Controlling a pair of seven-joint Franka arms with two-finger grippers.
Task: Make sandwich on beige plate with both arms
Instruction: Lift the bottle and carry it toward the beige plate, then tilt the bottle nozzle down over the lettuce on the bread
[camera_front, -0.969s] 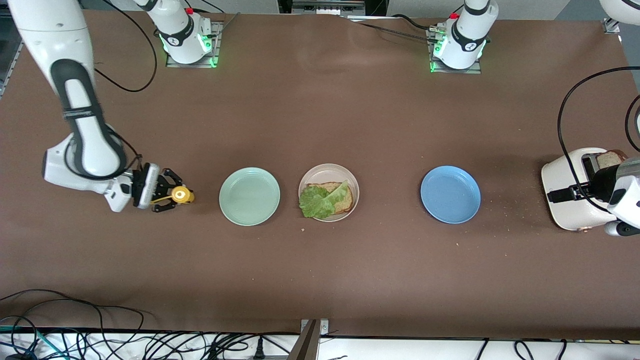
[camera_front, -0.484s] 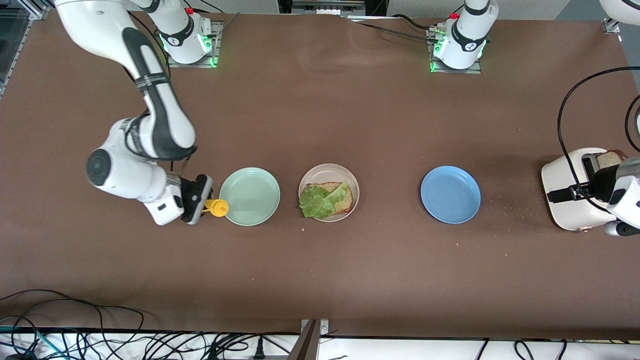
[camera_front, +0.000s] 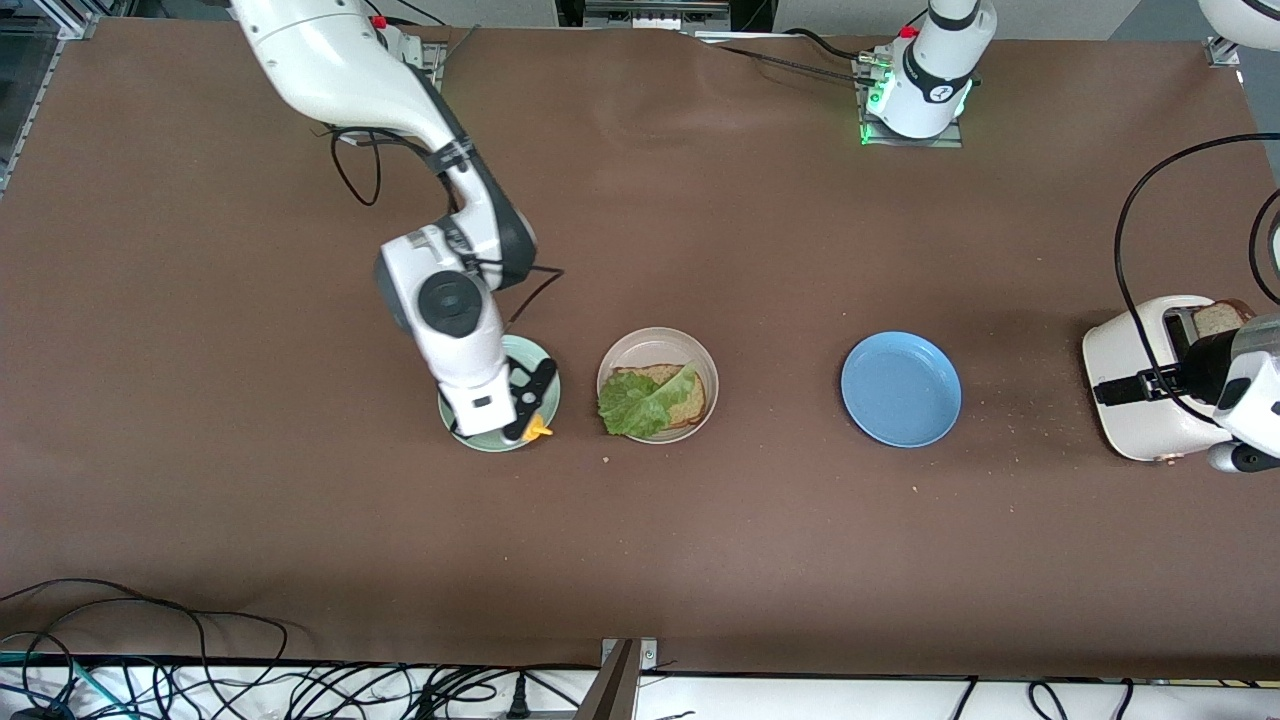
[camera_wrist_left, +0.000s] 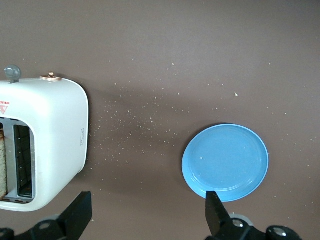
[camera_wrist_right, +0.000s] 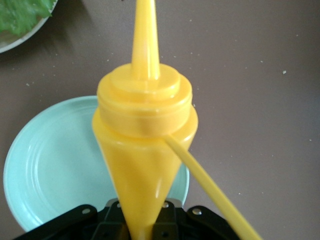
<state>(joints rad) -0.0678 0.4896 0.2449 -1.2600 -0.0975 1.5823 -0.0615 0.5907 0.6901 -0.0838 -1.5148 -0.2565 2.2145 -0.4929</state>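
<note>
The right gripper (camera_front: 528, 418) is closed on a yellow squeeze bottle (camera_front: 538, 431) and hangs over the edge of the mint green plate (camera_front: 545, 372) on the side toward the beige plate; in the right wrist view the bottle (camera_wrist_right: 144, 135) is clamped at its body between the black fingers, its pointed nozzle aimed away from the wrist, with a thin yellow strap trailing from the cap; the mint green plate (camera_wrist_right: 55, 165) lies beneath it. The beige plate (camera_front: 612, 358) stands at mid-table between the mint green plate and the blue plate (camera_front: 900, 389); on it lies one brown bread slice (camera_front: 682, 395) with a ruffled green lettuce leaf (camera_front: 635, 402) laid over it, the leaf overlapping the rim on the side toward the mint green plate; no slice covers the leaf. The left gripper (camera_wrist_left: 147, 220) waits with its fingers fully apart and nothing between them, over the table between the white toaster (camera_front: 1135, 385) and the blue plate (camera_wrist_left: 225, 162); the toaster (camera_wrist_left: 42, 142) stands at the left arm's end of the table, a bread slice (camera_front: 1215, 317) standing in its slot; crumbs are scattered on the brown table (camera_front: 760, 240) between toaster and blue plate.
</note>
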